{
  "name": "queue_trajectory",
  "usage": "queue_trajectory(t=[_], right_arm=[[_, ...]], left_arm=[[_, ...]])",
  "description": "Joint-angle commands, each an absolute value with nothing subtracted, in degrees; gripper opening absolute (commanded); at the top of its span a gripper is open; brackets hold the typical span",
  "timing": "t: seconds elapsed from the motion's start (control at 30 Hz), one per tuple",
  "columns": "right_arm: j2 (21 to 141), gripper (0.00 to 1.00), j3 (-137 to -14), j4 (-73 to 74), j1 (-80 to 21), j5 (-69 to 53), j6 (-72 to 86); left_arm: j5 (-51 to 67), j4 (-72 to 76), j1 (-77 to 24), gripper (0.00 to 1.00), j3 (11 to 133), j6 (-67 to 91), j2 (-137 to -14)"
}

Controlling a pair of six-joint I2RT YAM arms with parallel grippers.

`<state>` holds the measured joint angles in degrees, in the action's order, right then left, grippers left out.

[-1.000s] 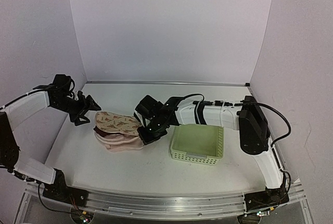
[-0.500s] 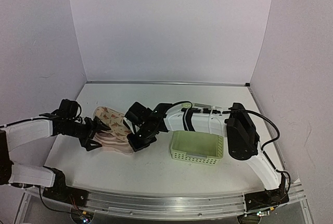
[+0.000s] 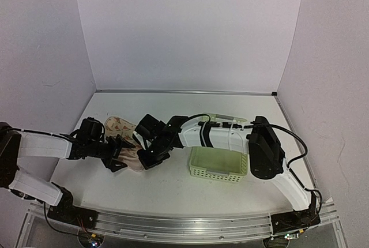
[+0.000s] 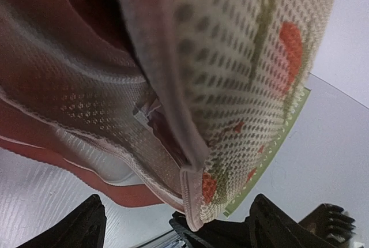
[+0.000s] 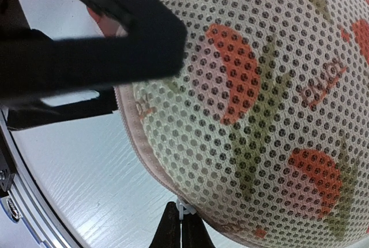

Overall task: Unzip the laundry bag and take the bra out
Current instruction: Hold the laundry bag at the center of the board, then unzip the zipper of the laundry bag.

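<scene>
The laundry bag lies left of centre on the table, tipped up with its printed cream mesh shell facing right. In the left wrist view its rim gapes, and reddish-pink bra fabric shows inside behind the pale lining. My left gripper is open at the bag's near-left side, with the bag's rim between its fingers. My right gripper is at the bag's right side. In the right wrist view it is shut on the small white zip pull at the bag's rim.
A pale green slatted plastic basket stands right of the bag, under my right forearm. The white table is closed in by walls at the back and both sides. In the right wrist view my left gripper's black body is close by at the upper left.
My left arm has come down from the far left to the bag's near-left side. My right gripper has drawn left and nearer along the rim. The bag has tipped up and narrowed.
</scene>
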<state>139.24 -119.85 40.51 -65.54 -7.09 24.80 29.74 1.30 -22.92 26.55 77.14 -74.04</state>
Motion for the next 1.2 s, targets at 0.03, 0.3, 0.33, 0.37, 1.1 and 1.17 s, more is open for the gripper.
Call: queue_trajectory(t=[0.03, 0.3, 0.33, 0.37, 1.1, 1.17], right_arm=[[138.67, 0.00, -121.85, 38.95, -66.26, -7.50, 25.18], [136.92, 0.00, -118.84, 37.91, -66.33, -7.47, 25.22], [136.75, 0.00, -118.61, 37.73, -66.28, -7.54, 25.29], [136.57, 0.00, -118.28, 37.59, -66.28, -7.48, 25.31], [131.85, 0.00, -112.26, 35.88, -66.31, -6.78, 25.32], [130.89, 0.00, -110.95, 35.77, -66.31, -6.17, 25.12]], left_arm=[[27.57, 8.20, -25.39, 0.82, 29.50, 80.48, -77.95], [26.98, 14.60, -26.18, 0.68, 28.33, 83.41, -82.39], [26.84, 15.23, -26.31, 0.66, 28.25, 83.67, -82.81], [26.69, 15.76, -26.47, 0.64, 28.16, 83.87, -83.14], [26.33, 17.41, -26.29, 0.00, 27.99, 82.62, -82.61], [26.88, 17.40, -25.99, 0.00, 27.39, 82.00, -81.96]])
